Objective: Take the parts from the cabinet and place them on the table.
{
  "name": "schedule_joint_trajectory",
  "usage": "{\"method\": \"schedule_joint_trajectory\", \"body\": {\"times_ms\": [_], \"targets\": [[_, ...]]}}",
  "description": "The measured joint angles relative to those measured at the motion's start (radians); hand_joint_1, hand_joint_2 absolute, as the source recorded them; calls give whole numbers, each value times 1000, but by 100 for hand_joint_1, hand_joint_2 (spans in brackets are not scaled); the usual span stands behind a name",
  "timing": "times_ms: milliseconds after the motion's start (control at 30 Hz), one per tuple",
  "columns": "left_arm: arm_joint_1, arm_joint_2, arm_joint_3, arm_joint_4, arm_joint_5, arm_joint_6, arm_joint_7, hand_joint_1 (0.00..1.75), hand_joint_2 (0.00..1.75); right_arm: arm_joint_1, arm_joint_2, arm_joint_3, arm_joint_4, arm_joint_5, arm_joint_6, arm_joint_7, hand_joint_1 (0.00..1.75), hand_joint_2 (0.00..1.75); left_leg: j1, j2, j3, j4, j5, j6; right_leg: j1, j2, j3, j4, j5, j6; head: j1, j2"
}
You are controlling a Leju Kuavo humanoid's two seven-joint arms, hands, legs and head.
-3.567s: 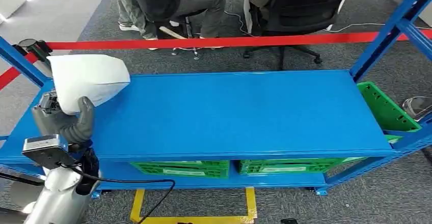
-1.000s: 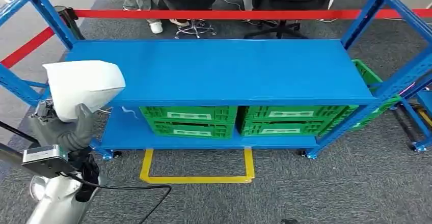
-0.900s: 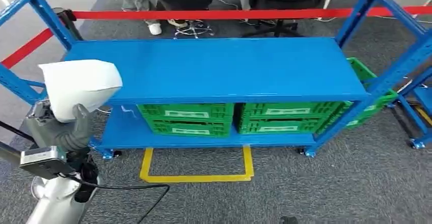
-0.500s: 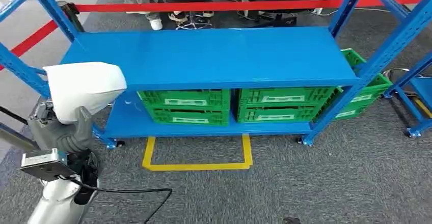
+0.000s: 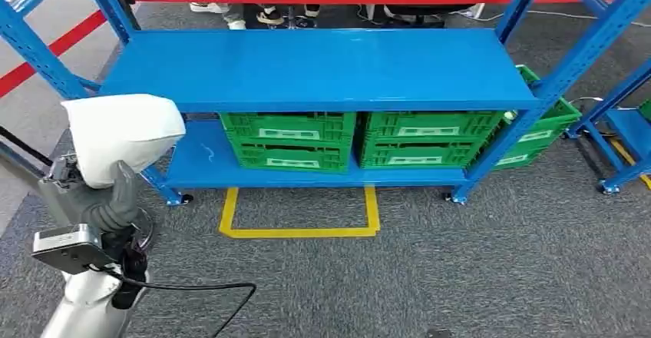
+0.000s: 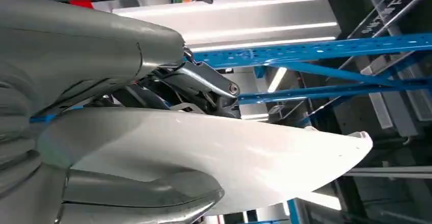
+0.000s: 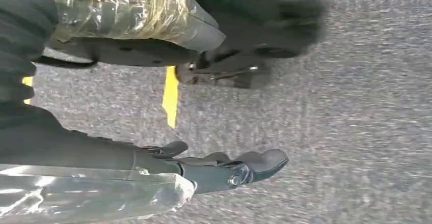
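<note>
Gripping a white part (image 5: 123, 134) at about nine o'clock in the head view: left hand (image 5: 104, 200), thumb up against the part's lower edge, fingers (image 6: 204, 84) clenched around it behind, seen close in the left wrist view with the part (image 6: 214, 158) jutting past the thumb. Standing ahead at twelve o'clock: blue cabinet (image 5: 322, 69), top shelf bare, green crates (image 5: 288, 140) side by side on the lower shelf. Marked on the grey carpet (image 5: 476, 269) at six o'clock of the cabinet: yellow tape outline (image 5: 299, 232). Hanging over the carpet in the right wrist view: right hand (image 7: 224, 170), fingers (image 7: 265, 163) released and holding nothing.
</note>
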Motion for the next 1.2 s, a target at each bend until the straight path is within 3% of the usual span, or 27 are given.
{"method": "schedule_joint_trajectory", "body": {"times_ms": [33,67,167,200,233,300,333,367,400,467,500,533,567,667,700,733,800,833,867,933,967,1000,1033,1067,1133,1167,1200], "targets": [[0,0,1,-1,0,0,0,175,175,-3,0,0,0,0,0,-1,0,175,-5,0,-6,2,7,-5,4,0,75,-95,-29,-3,3,0],[0,0,1,-2,0,0,0,175,175,-9,0,0,0,0,0,-1,0,175,-5,2,-10,2,20,-11,4,1,82,-141,-52,-6,0,0],[0,0,1,-2,-1,0,-1,175,175,-5,0,-1,0,-2,0,-1,0,175,-2,2,-20,-6,49,-27,4,0,55,-136,-24,-29,2,0],[4,0,1,-2,-2,0,-2,175,175,-5,0,-2,0,-2,0,-1,0,175,1,0,-26,5,12,-34,3,-5,44,-135,-13,-40,2,0],[5,0,1,-2,-1,0,-1,175,175,-3,0,-3,0,-3,0,-1,0,175,2,-1,-35,47,-59,-38,3,-6,31,-135,-1,-47,-2,0],[5,0,1,-2,-1,0,-1,175,175,-3,0,-3,0,-3,0,-1,0,175,3,-1,-61,191,-181,-45,4,-7,10,-133,24,-52,-5,0],[5,0,0,-2,-1,0,-1,175,175,-3,0,-3,0,-3,0,-1,0,175,3,-1,-68,262,-209,-47,5,-7,-10,-130,39,-52,-5,0],[6,0,0,-2,-1,0,-1,175,175,-3,0,-3,0,-3,0,-2,0,175,3,-1,-65,300,-197,-47,6,-7,-29,-125,51,-51,-5,0],[6,0,0,-2,-1,0,-1,175,175,-2,0,-3,0,-3,0,-5,0,175,3,-1,-41,299,-159,-45,6,-7,-51,-121,63,-49,-5,0],[6,0,1,-2,-2,0,-2,175,175,-1,0,-4,0,-5,-3,-11,0,175,3,-2,44,200,-94,-37,7,-7,-85,-106,78,-44,-5,0],[6,0,1,-2,-2,-1,-2,175,175,-2,0,-4,0,-6,-6,-13,0,175,1,-3,112,110,-96,-29,7,-6,-98,-98,85,-41,-5,0],[5,0,1,-2,-2,-1,-1,175,175,-2,0,-4,0,-7,-7,-16,0,175,-4,-4,169,30,-121,-24,14,-5,-106,-89,89,-37,-6,0],[3,0,0,-3,-2,-3,-2,175,175,-3,0,-4,0,-8,-9,-18,0,175,-3,-4,186,-10,-139,-19,13,-6,-113,-86,97,-30,-2,0],[5,0,0,-2,-2,-8,-2,175,175,-5,0,-6,0,-10,-11,-18,0,175,-4,-4,160,-16,-131,-4,13,-7,-132,-87,120,-14,-2,0],[4,0,1,-2,-2,-10,-2,175,175,-4,0,-6,0,-11,-12,-18,0,175,1,1,154,-20,-120,4,9,-1,-144,-73,98,-8,-6,0],[4,-1,2,-2,-2,-10,-2,175,175,-3,0,-7,0,-12,-12,-18,0,175,1,1,145,-20,-112,12,8,-1,-158,-40,48,-2,-4,0],[4,-1,2,-2,-2,-10,-1,175,175,-3,0,-7,0,-18,-11,-13,0,175,0,1,125,-19,-94,15,4,-1,-199,100,-54,6,3,0],[5,-1,3,-2,-2,-10,-1,175,175,-3,0,-8,0,-23,-10,-13,0,175,-1,1,111,-18,-83,15,3,-1,-225,183,-86,10,3,0],[6,-1,3,0,-2,-10,0,175,175,-3,0,-8,0,-27,-8,-13,0,175,-1,2,99,-17,-75,14,2,-1,-234,227,-82,11,4,0],[8,-2,3,1,2,-15,3,175,175,-1,-1,-17,0,-36,-2,-13,0,175,-2,11,80,-16,-61,12,1,-1,-181,178,-9,11,4,0],[9,-2,3,1,3,-15,3,175,175,-1,-1,-21,0,-39,0,-13,0,175,-2,15,76,-16,-56,10,1,-5,-122,98,20,8,3,0],[9,-2,3,1,3,-15,3,175,175,-1,-1,-24,0,-39,1,-13,0,175,-2,17,74,-16,-53,6,2,-20,-53,-6,33,4,4,0],[9,-3,3,1,3,-15,3,175,175,-4,-2,-24,0,-40,1,-14,0,175,-7,22,72,-15,-50,1,6,-43,1,-94,9,0,4,0],[8,-3,4,1,3,-15,3,175,175,-8,-2,-25,0,-41,2,-14,0,175,-9,29,69,-13,-46,-5,12,-40,22,-122,6,-9,1,0],[9,-4,3,1,0,-15,3,175,175,-6,-2,-30,0,-42,2,-15,0,175,-8,42,67,-13,-38,-15,11,-27,10,-118,11,-18,3,0],[8,-6,3,1,-3,-14,3,175,175,-2,-2,-32,0,-44,2,-15,0,175,-8,48,68,-13,-35,-19,10,-22,-5,-121,15,-25,1,0],[6,-6,3,1,-9,-11,3,175,175,1,-1,-32,0,-45,2,-16,0,175,-7,44,63,-7,-46,-23,1,-18,8,-129,25,-38,4,0]]}}
